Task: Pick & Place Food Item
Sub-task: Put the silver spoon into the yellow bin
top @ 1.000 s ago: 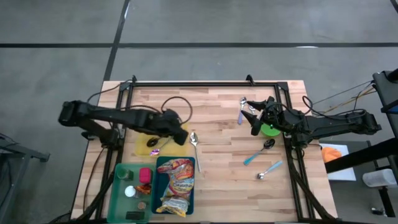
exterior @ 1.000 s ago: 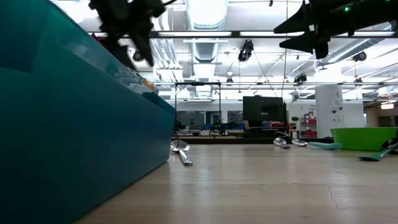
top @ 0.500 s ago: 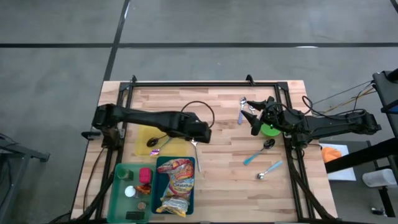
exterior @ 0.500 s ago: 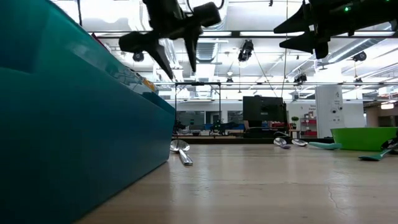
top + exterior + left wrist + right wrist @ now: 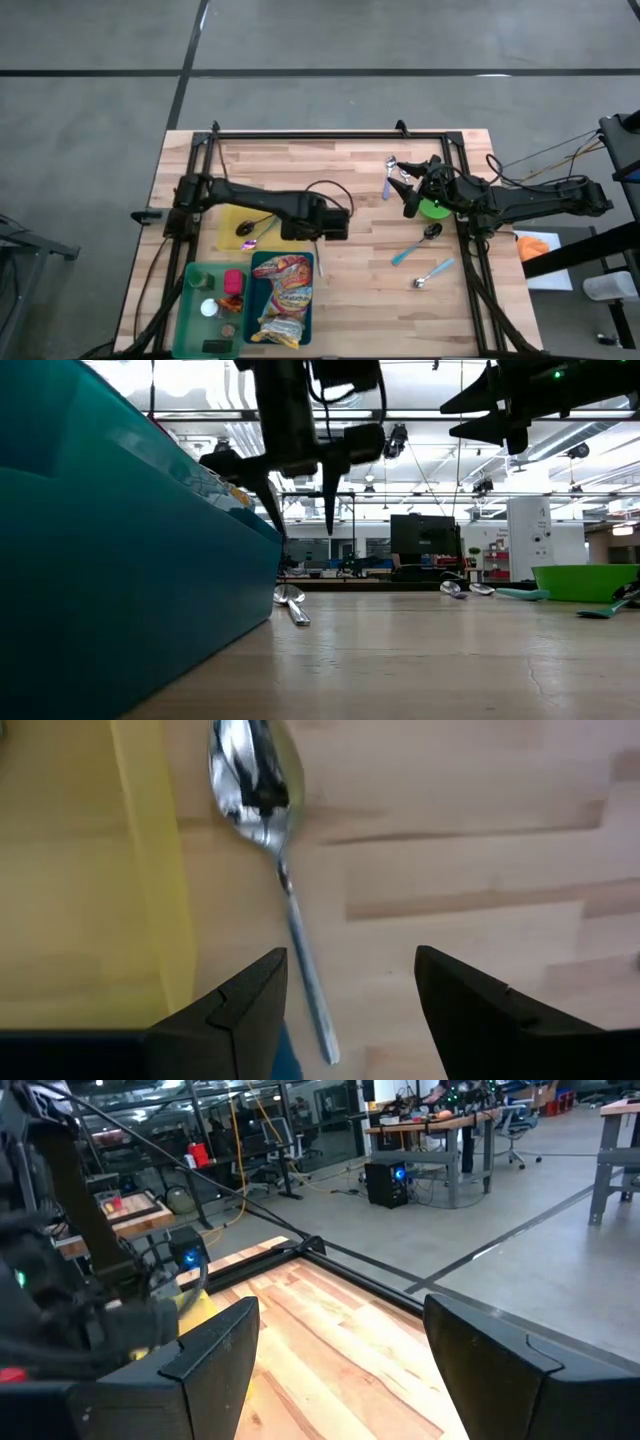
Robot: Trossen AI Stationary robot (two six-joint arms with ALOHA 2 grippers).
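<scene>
1. Over the middle of the table [image 5: 360, 195], I have the left gripper [image 5: 322, 236] hanging above a silver spoon [image 5: 262, 835], its two fingers [image 5: 240, 1005] spread apart with nothing between them.
2. That spoon lies flat on the wood just beside the edge of a yellow board [image 5: 227, 224]; my left wrist view shows its handle running down between the fingers.
3. From table height I see the left gripper [image 5: 300, 515] pointing down, its tips clear of the table and apart.
4. Nearest the front edge sits the food item, a colourful snack bag [image 5: 284, 296], lying in the teal bin [image 5: 314, 300]. A green tray [image 5: 190, 300] of small items stands touching that bin on its left.
5. My right gripper [image 5: 408, 205] waits at the right side of the table, jaws wide and empty, near a green bowl [image 5: 434, 209].
6. Several more spoons lie around that bowl, one with a blue handle [image 5: 405, 254] towards the front.
</scene>
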